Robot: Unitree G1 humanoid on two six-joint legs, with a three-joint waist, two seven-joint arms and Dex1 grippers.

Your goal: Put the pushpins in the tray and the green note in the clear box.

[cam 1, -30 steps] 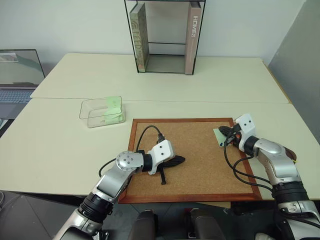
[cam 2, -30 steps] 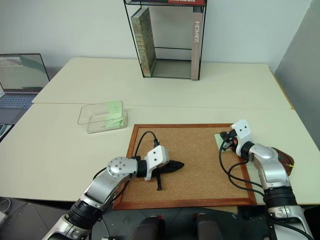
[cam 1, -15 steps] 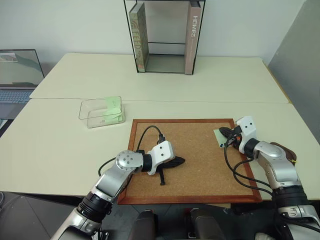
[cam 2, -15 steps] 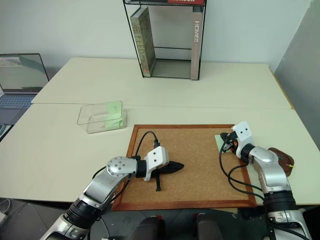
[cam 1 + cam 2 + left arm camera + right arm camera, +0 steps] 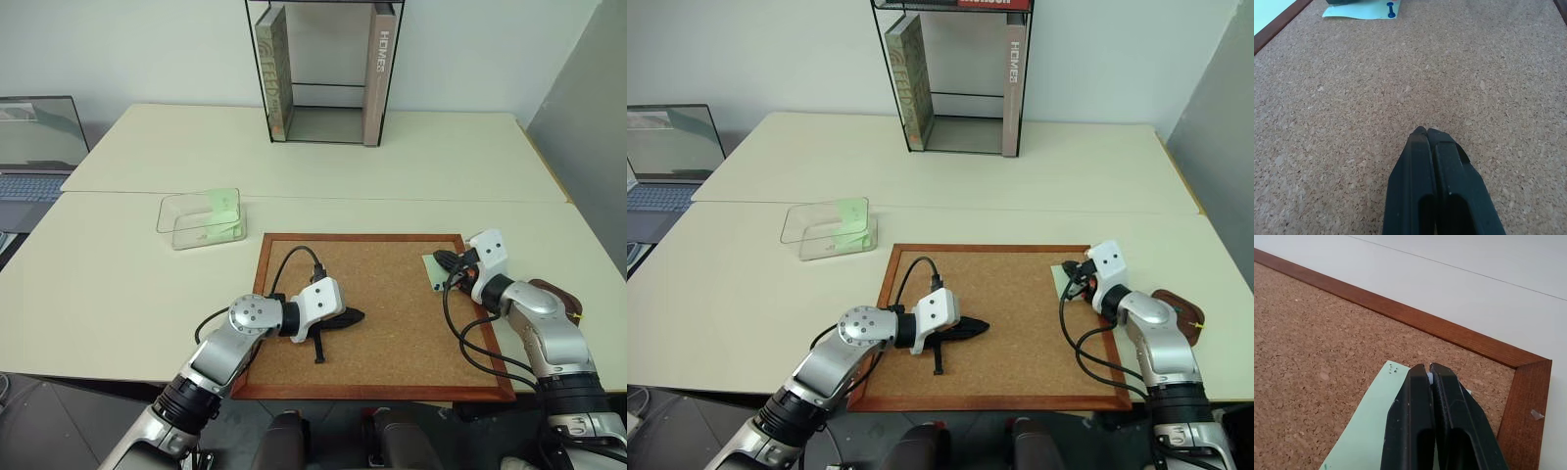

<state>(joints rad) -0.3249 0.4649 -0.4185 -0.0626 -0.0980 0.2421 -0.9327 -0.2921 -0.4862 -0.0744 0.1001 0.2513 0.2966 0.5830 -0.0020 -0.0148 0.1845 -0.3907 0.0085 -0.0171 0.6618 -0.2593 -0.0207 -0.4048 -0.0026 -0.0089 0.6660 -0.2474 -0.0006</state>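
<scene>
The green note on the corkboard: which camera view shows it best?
The right wrist view: the green note lies large on the cork beneath the shut right tool. The left wrist view shows its edge with a blue pushpin. The head views show a small slip.

Open tabletop (image 5: 323, 201) is left between the corkboard (image 5: 382, 304) and the book stand (image 5: 323, 73) at the far edge. The clear box (image 5: 199, 217) is set near the corkboard's far left corner.

Corkboard (image 5: 392, 313), metal book stand (image 5: 323, 73), laptop (image 5: 34, 147) on table (image 5: 411, 166)
</scene>
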